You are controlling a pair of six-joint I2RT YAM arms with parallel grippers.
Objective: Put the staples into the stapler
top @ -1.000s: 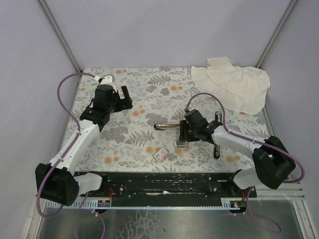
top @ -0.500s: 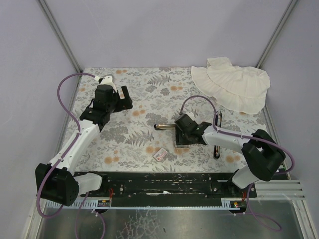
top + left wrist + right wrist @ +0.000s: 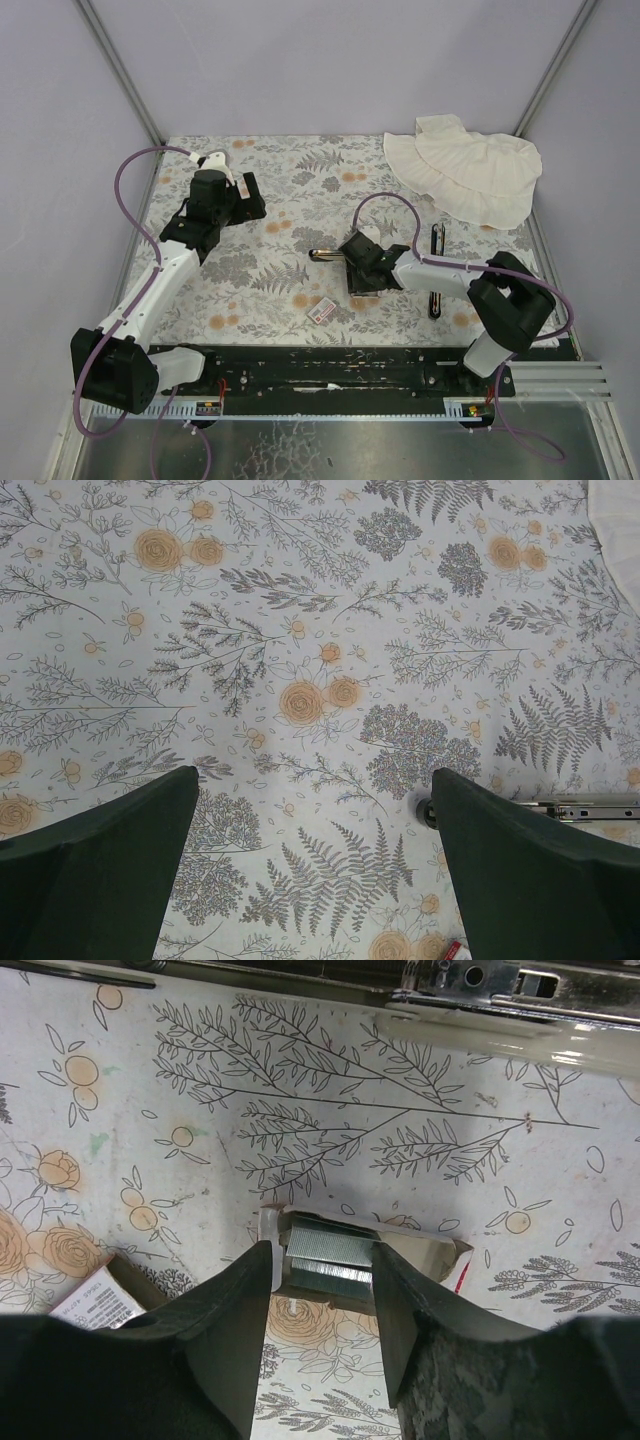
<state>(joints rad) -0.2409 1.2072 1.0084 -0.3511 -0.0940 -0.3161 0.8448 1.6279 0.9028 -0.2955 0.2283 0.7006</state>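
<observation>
While the left hand (image 3: 312,778) hangs over the far left of the surface (image 3: 280,225) with its fingers spread wide and nothing between them, we see the right hand (image 3: 320,1250) low over the middle, just on the near side of the stapler (image 3: 326,256). Its two fingers (image 3: 235,1340) stand either side of the staples (image 3: 330,1258), a grey stack lying in the open tray (image 3: 432,1256). They sit close against the stack, but we cannot tell whether they pinch it or only flank it. The tray rests flat on the surface, and one end of it sticks out past a finger. In the right wrist view the stapler's metal rail runs along the far side of the tray, apart from it. The sleeve (image 3: 322,311), white with a pink-red label, lies near and left of the tray, close beside one finger. A white cloth (image 3: 470,172) is heaped in the far right corner, well apart from both hands.
</observation>
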